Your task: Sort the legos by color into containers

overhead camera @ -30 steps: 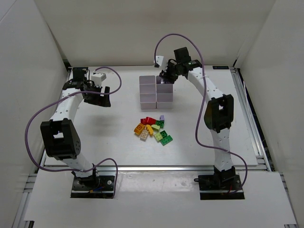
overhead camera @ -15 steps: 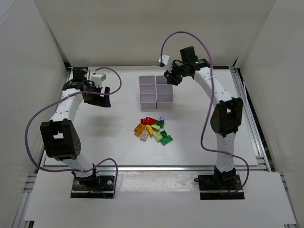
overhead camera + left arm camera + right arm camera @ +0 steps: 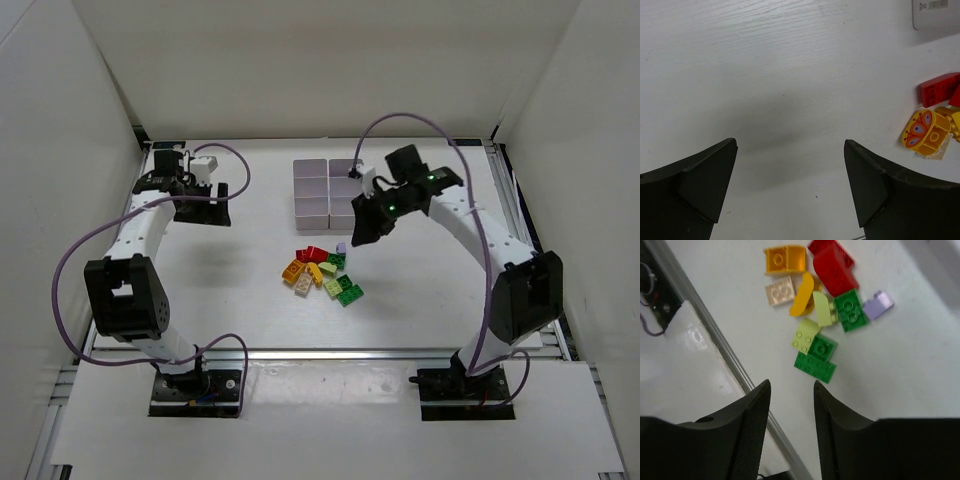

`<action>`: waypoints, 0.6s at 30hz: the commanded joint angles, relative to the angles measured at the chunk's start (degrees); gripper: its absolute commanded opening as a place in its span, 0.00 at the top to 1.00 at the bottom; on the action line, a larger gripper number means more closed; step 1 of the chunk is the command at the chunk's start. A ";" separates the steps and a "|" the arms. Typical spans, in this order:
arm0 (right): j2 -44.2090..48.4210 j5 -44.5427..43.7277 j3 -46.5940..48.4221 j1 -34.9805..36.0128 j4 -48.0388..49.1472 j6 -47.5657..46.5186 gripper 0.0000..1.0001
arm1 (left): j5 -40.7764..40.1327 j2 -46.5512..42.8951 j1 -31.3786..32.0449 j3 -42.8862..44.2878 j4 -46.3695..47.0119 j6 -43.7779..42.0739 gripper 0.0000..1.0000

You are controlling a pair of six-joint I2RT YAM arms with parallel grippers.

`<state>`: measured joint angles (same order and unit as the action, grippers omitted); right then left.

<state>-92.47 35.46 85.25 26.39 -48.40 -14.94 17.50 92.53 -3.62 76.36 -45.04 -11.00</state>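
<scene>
While the left hand (image 3: 203, 203) hangs over the far left of the table (image 3: 250, 310), well apart from everything, its fingers stand spread wide and hold nothing. Its wrist view shows only bare white table between the two dark fingertips (image 3: 710, 175), with a red brick (image 3: 939, 89) and an orange piece (image 3: 924, 133) printed with a butterfly at the right edge.

The right hand (image 3: 362, 228) hovers just off the near right corner of the containers (image 3: 328, 190), on the far right side of the legos (image 3: 322, 272). Its fingers (image 3: 752, 410) are drawn close, with a narrow gap between them. Nothing sits in that gap and they touch no brick.

The legos lie in a loose heap on the table, near the containers. A pale purple brick (image 3: 878, 305) lies at the heap's far edge, closest to the right hand. No brick can be made out inside the bins from above.
</scene>
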 commanded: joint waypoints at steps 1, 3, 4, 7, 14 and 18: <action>1.24 -12.37 -3.67 4.45 8.22 20.85 0.56 | -4.04 -5.34 0.45 -2.52 2.75 4.41 0.01; 0.27 -22.56 -3.78 7.43 10.08 25.38 0.61 | -4.57 -6.40 0.98 -2.79 2.76 4.59 0.01; -0.25 -25.24 -3.87 8.14 10.69 27.75 0.60 | -5.01 -6.66 1.15 -3.05 2.76 4.76 0.01; -3.42 -33.75 -1.16 10.16 9.82 32.68 0.54 | -5.37 -7.19 1.24 -3.84 2.76 4.94 0.00; -10.18 -45.04 1.50 11.49 9.64 38.76 0.41 | -5.90 -8.51 1.16 -4.90 2.76 4.94 0.01; -12.65 -45.04 1.50 11.58 11.57 39.02 0.39 | -6.07 -8.68 1.16 -4.82 2.76 4.59 0.01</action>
<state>-104.05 -5.80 84.77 37.54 -39.57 21.39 12.10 86.50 -2.66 71.66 -42.92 -6.44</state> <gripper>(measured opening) 0.613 0.987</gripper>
